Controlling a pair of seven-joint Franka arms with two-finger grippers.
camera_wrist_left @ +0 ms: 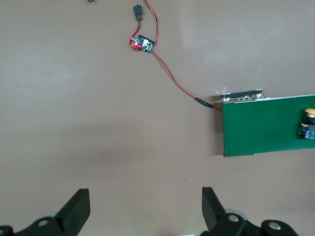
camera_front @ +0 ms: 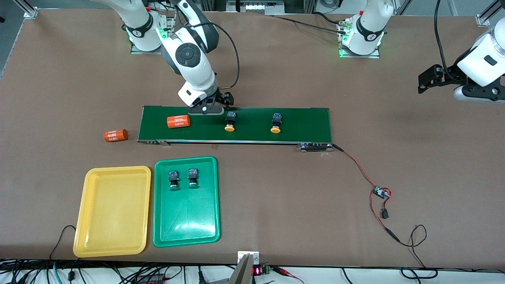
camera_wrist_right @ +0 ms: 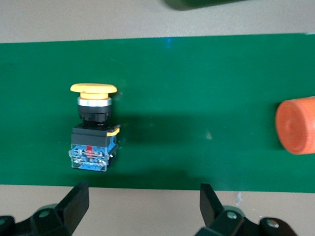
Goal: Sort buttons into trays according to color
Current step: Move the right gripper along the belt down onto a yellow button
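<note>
Hovering over the conveyor belt (camera_front: 236,124) edge, right gripper (camera_front: 208,105) spread wide and empty, two yellow buttons (camera_front: 230,121) lying on the belt, two green buttons (camera_front: 174,179) in the green tray (camera_front: 185,221) (yellow tray (camera_front: 112,232) beside it), left gripper (camera_wrist_left: 145,211) waiting, fingers apart, over bare table.

You see: yellow tray (camera_front: 112,213); green tray (camera_front: 185,221) | dark-green belt (camera_front: 300,126); two yellow-capped buttons (camera_front: 230,121) | orange cylinders (camera_front: 178,121), white "4680" print
</note>
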